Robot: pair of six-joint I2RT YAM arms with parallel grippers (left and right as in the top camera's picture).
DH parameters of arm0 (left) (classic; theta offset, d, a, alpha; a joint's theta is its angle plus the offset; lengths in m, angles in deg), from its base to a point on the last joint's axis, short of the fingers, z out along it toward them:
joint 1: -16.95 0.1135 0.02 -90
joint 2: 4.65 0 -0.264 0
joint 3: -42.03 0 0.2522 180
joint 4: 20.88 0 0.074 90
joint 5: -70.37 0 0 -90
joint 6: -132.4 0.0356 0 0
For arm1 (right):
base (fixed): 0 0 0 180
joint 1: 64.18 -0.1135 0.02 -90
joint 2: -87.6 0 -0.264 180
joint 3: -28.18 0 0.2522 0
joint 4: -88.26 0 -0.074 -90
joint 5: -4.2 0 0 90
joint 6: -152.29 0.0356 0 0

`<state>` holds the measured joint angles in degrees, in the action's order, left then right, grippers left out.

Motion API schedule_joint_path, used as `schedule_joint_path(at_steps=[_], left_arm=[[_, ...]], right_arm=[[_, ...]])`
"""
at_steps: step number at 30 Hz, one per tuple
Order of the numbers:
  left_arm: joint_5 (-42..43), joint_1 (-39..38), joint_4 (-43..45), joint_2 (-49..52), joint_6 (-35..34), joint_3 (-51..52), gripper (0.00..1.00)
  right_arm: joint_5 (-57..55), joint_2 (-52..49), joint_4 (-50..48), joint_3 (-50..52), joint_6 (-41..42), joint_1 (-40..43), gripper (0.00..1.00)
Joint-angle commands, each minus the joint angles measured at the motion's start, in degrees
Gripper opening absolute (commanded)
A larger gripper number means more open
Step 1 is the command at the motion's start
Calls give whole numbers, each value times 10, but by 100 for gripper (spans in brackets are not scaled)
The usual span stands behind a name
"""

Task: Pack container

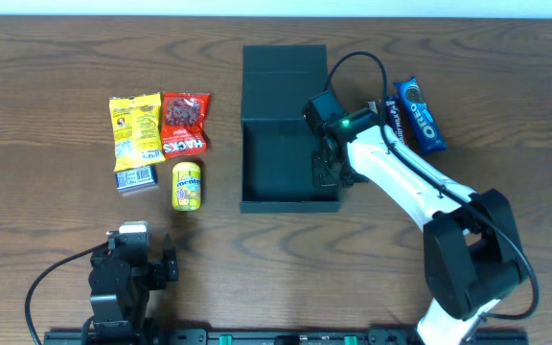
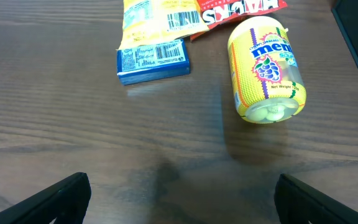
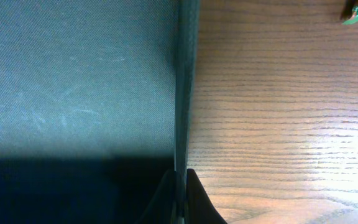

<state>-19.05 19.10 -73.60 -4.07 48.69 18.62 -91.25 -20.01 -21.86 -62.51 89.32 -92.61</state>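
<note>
The container [image 1: 262,153] is a dark green-black open box in the middle of the table, its flap lid lying back at the far side. My right gripper [image 1: 326,171] is shut on the container's right wall; in the right wrist view the two fingers [image 3: 183,196] pinch the thin wall [image 3: 185,93], one inside, one outside. My left gripper [image 1: 151,264] is open and empty near the front left; its fingertips show at the bottom corners of the left wrist view [image 2: 179,205]. A yellow Mentos bottle [image 2: 266,68] lies on its side ahead of it.
Left of the container lie a yellow snack packet [image 1: 135,125], a red Hacks packet [image 1: 184,123], a small blue packet [image 1: 136,177] and the Mentos bottle [image 1: 188,185]. A blue Oreo packet [image 1: 420,115] lies right of the container, beside the right arm.
</note>
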Motion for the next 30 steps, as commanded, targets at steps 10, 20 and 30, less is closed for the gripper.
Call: schedule_joint_path(at_steps=[10,20,30], left_arm=[[-8,2,-2,-4,8,6,95],[-8,2,-2,-4,8,6,96],[-8,2,-2,-4,8,6,95]], right_arm=[[18,-6,9,9,62,-10,2],[10,-6,5,9,64,-10,1],[-8,-6,9,9,48,-10,1]])
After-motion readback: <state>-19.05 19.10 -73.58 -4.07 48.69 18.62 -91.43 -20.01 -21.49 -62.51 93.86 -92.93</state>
